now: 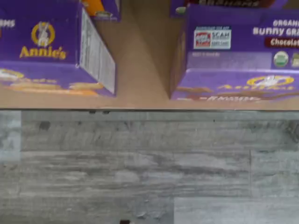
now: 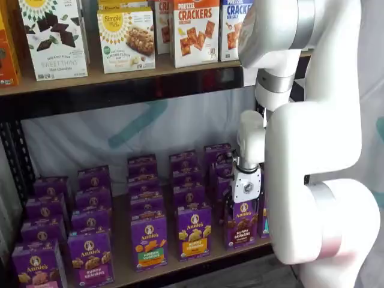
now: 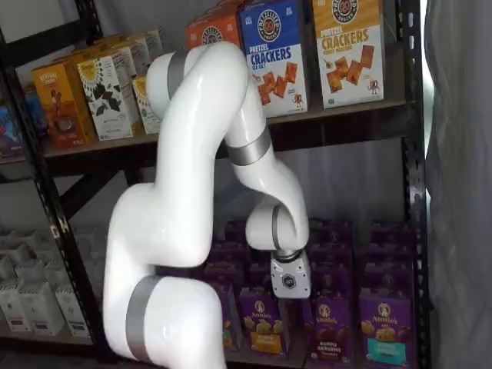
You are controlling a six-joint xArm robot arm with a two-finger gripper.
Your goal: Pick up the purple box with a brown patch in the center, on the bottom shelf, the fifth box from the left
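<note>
The purple box [image 2: 242, 225] with the brown "bunny grahams" band stands upright in the front row of the bottom shelf [image 2: 122, 271], also seen in a shelf view [image 3: 329, 332]. In the wrist view its top reads "Bunny Grahams Chocolate" [image 1: 238, 51], and it stands at the board's front edge [image 1: 140, 91]. My gripper [image 2: 246, 201] hangs just above and in front of this box, its white body showing in both shelf views [image 3: 290, 296]. The fingers themselves do not show clearly, and nothing is held.
A yellow-banded purple carton [image 2: 193, 233] stands left of the target with a gap between them [image 1: 51, 51]. A teal-banded carton [image 3: 384, 329] stands on its right. More purple cartons fill the rows behind. Cracker boxes [image 2: 195, 30] sit on the higher board. Grey floor [image 1: 140, 168] lies below.
</note>
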